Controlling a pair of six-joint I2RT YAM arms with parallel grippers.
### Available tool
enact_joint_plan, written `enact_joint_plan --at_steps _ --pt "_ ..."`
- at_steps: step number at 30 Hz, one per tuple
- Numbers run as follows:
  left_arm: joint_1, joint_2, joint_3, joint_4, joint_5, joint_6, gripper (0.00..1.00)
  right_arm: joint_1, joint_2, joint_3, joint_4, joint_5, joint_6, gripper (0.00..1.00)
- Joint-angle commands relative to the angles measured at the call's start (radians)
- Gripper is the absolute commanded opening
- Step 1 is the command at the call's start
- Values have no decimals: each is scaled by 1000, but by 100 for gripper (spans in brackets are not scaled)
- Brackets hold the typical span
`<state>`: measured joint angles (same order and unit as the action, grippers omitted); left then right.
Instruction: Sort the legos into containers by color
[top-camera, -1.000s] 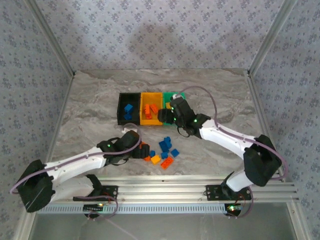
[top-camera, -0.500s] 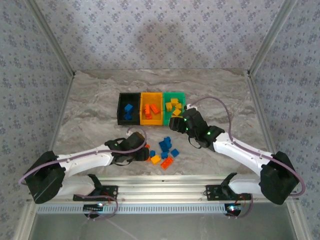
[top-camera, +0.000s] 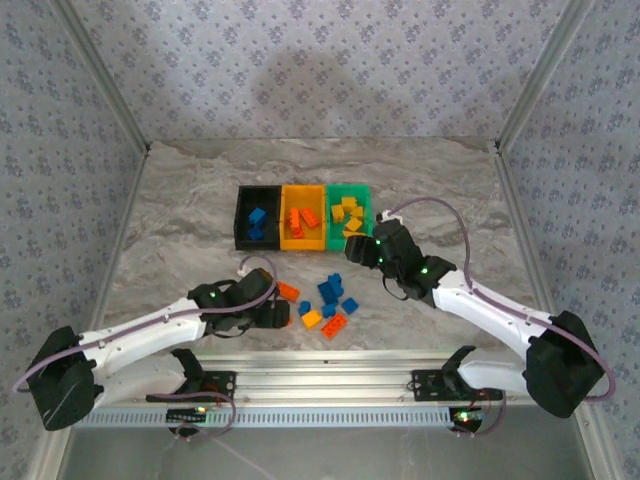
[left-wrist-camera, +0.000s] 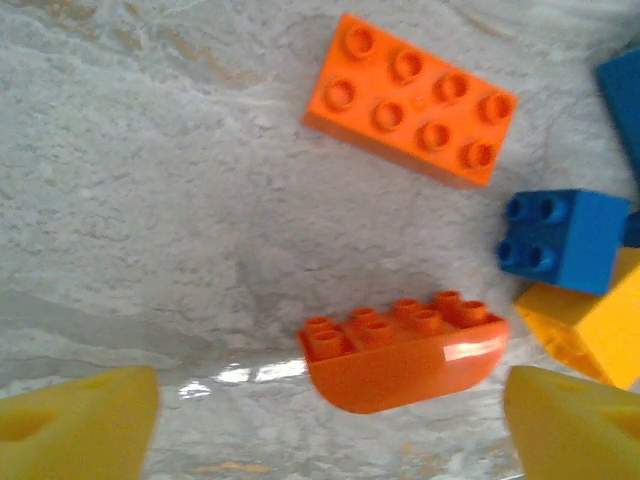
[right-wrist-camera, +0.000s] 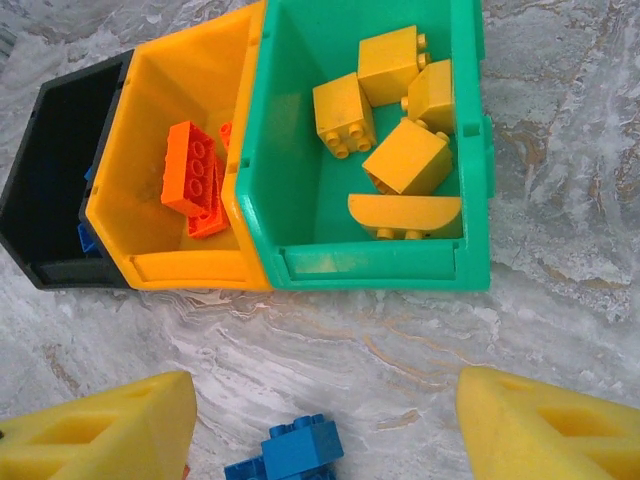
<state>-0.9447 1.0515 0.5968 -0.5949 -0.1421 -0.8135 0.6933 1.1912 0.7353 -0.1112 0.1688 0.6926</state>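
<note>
High rear view of whole table (top-camera: 190, 210); close downward wrist views onto bins (right-wrist-camera: 372, 264), bricks (left-wrist-camera: 410, 100).

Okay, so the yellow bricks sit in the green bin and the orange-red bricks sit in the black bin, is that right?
Not quite. The yellow bricks do sit in the green bin, but the orange-red bricks sit in the orange-yellow bin, as the right wrist view shows.
</note>
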Motion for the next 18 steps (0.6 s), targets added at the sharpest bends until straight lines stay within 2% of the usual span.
enact_joint_plan --at_steps 1,7,14,18 --pt "-29 43 52 39 27 68 94 -7 -17 -18 6 14 20 71" --pt "-101 206 129 -1 -45 204 96 -19 -44 -40 -1 20 24 71" --pt "-119 284 142 -58 -102 194 96 -31 -72 -50 -4 20 30 72" --pt "-120 312 123 -31 -109 205 96 -34 -88 -48 -5 21 31 72"
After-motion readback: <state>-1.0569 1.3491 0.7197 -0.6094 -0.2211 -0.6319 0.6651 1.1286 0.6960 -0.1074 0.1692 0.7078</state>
